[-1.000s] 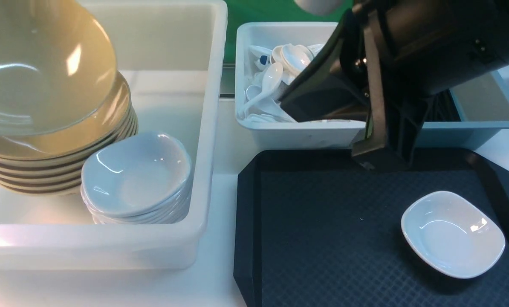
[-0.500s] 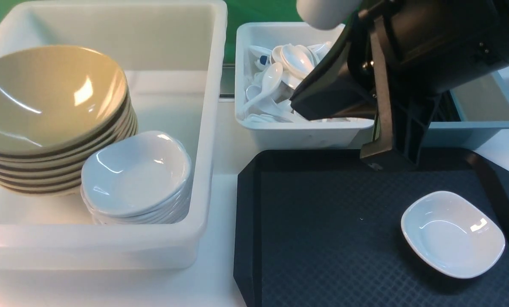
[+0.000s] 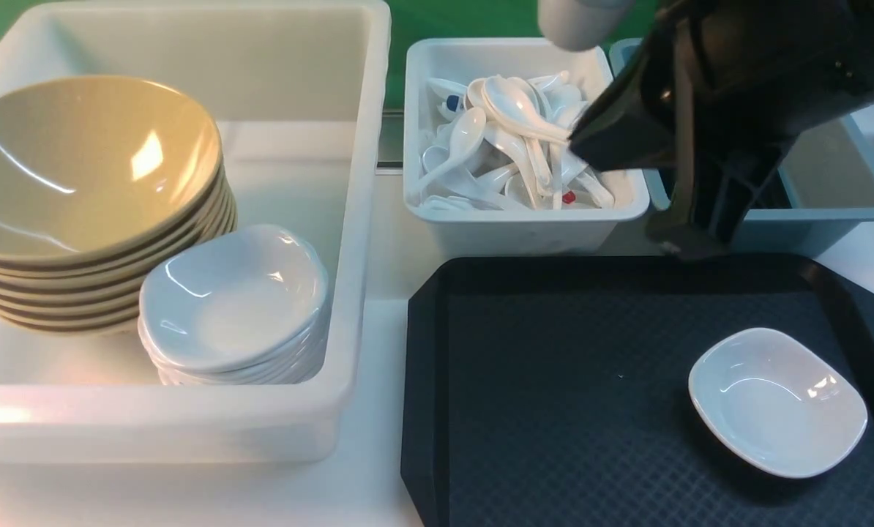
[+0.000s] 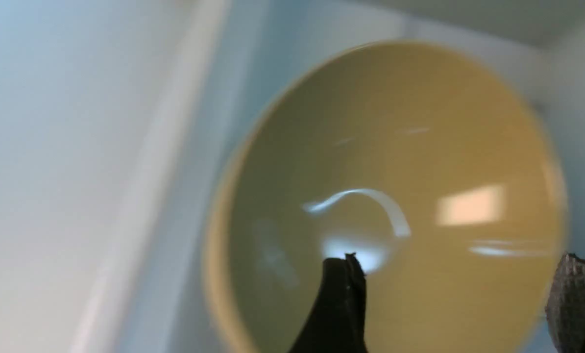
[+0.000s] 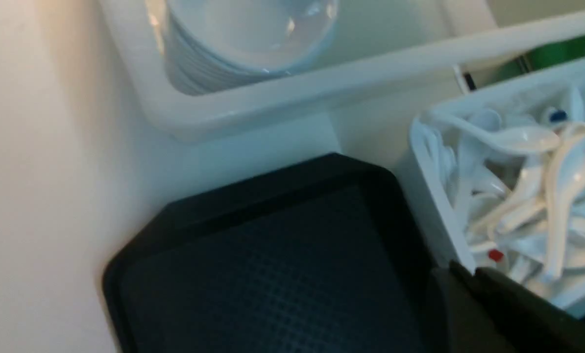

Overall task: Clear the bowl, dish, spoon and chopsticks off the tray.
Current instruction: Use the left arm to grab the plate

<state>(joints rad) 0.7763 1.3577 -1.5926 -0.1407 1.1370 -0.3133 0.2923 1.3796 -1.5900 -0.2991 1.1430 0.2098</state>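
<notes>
The dish (image 3: pixel 777 401) sits near-right on the tray (image 3: pixel 539 424), nearward of the closed, empty right hand (image 3: pixel 673 243). The left hand (image 4: pixel 459 299) gapes wide, empty.

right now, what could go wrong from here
The bowl looks tilted on its stack, under the open left gripper; it might slide. The dish is glossy and close to the tray rim, so a pinch may slip. The shut right gripper hangs by the spoon bin and could clip it.

The tray (image 3: pixel 554 410) lies open around the dish (image 3: pixel 777 401); the right arm (image 3: pixel 737 110) overhangs its far edge.
</notes>
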